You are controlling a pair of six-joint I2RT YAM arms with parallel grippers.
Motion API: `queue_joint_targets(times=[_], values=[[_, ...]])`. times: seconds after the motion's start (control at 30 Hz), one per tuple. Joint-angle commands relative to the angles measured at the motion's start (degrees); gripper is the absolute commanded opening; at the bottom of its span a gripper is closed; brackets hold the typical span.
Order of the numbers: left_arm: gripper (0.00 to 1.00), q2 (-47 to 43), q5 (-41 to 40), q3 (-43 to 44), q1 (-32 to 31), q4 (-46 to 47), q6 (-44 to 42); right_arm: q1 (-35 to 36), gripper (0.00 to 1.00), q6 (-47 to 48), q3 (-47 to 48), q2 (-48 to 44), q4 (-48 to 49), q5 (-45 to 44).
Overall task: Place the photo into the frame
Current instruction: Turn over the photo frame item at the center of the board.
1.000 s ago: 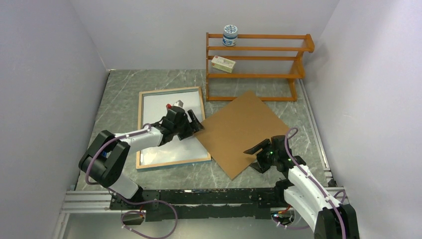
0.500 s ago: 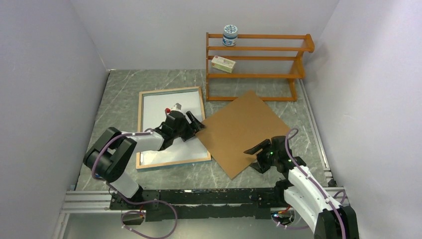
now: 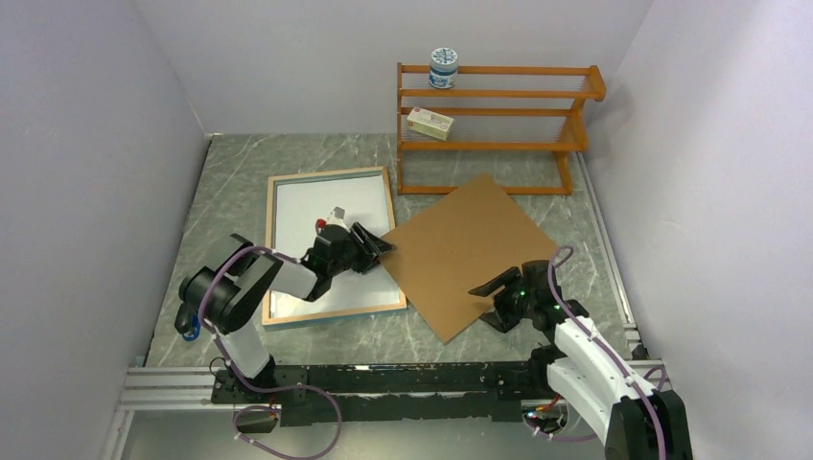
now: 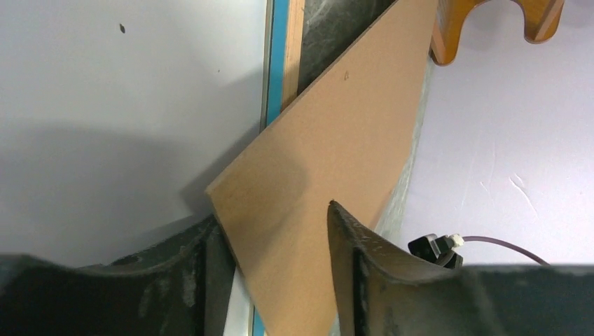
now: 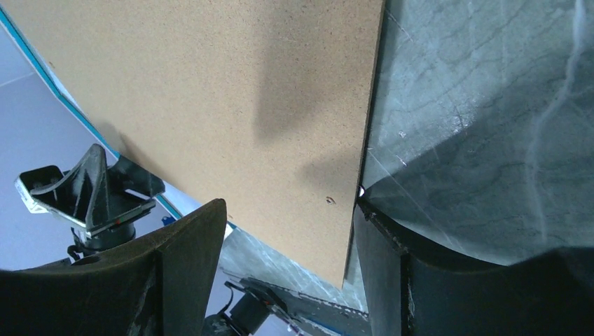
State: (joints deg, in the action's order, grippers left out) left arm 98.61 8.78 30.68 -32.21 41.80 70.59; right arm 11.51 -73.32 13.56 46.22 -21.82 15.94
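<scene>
Pale plain walls [image 3: 96, 144] on three sides, grey marble tabletop [image 3: 240, 163], orange wooden shelf rack [image 3: 518, 70] at back right, even light.

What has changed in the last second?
The left arm folded in, its elbow swinging right. The left gripper drew slightly nearer at the board's left corner, jaws narrowing around it but still apart. The right gripper, open over the board's near edge, the board, the frame and the rack stayed put.
</scene>
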Motion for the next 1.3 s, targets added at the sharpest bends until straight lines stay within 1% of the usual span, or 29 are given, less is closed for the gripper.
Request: queue_joint_targets(times=[0.0,0.13,0.27,0.3,0.4,0.47,0.53,0.7,0.8,0.83,0.9,0.97,1.03,1.13,1.2,1.27], values=[[0.48,0.25,2.07,-0.35,0.15,5.93,1.49,0.25,0.71,1.05,-1.36,1.62,-3.58,-3.2],[0.3,0.84,2.87,-0.8,0.58,7.56,2.1,0.18,0.71,1.05,-1.42,1.5,-3.49,-3.2],[0.04,1.47,5.09,-1.49,1.85,11.14,1.94,0.21,0.71,1.78,-1.18,1.14,-4.15,-4.27],[0.03,1.34,5.93,-1.5,2.42,11.11,1.14,0.23,0.71,2.02,-1.17,0.93,-4.51,-4.86],[0.03,-0.35,8.27,-0.99,3.52,9.04,-1.84,0.2,0.72,3.18,-0.89,-0.12,-6.05,-6.67],[0.02,-2.92,9.39,0.23,4.15,4.1,-4.55,0.23,0.74,4.22,0.03,-1.13,-8.11,-8.58],[0.02,-6.16,9.82,2.26,4.32,-3.12,-8.22,0.23,0.77,5.55,1.79,-2.54,-10.33,-10.87],[0.02,-13.02,12.0,9.63,5.26,-22.43,-15.42,0.24,0.89,9.95,8.0,-6.26,-15.95,-18.61],[0.03,-14.06,17.54,17.34,6.54,-34.54,-18.2,0.25,0.94,12.14,12.21,-7.62,-18.8,-23.35],[0.03,-14.38,18.67,21.13,6.62,-39.64,-19.32,0.23,0.96,12.55,13.54,-7.83,-20.24,-24.91],[0.03,-15.05,19.32,25.58,6.63,-46.31,-20.98,0.22,0.98,13.65,16.29,-8.29,-21.82,-27.6],[0.03,-15.84,19.43,28.98,6.87,-50.94,-22.08,0.21,0.99,15.27,18.57,-9.22,-23.36,-29.8],[0.03,-16.57,20.45,31.4,7.08,-53.7,-23.2,0.18,0.99,17.45,20.38,-10.84,-23.49,-31.48],[0.03,-17.06,23.06,34.75,7.62,-57.7,-25.24,0.23,0.99,21.3,22.05,-13.57,-21.53,-32.47],[0.03,-17.79,23.9,36.41,7.6,-60.09,-27.02,0.2,0.99,24.28,22.72,-14.48,-18.65,-30.91],[0.03,-18.7,24.0,37.49,7.65,-62.0,-28.82,0.19,0.98,27.83,23.45,-13.98,-14.86,-26.87]])
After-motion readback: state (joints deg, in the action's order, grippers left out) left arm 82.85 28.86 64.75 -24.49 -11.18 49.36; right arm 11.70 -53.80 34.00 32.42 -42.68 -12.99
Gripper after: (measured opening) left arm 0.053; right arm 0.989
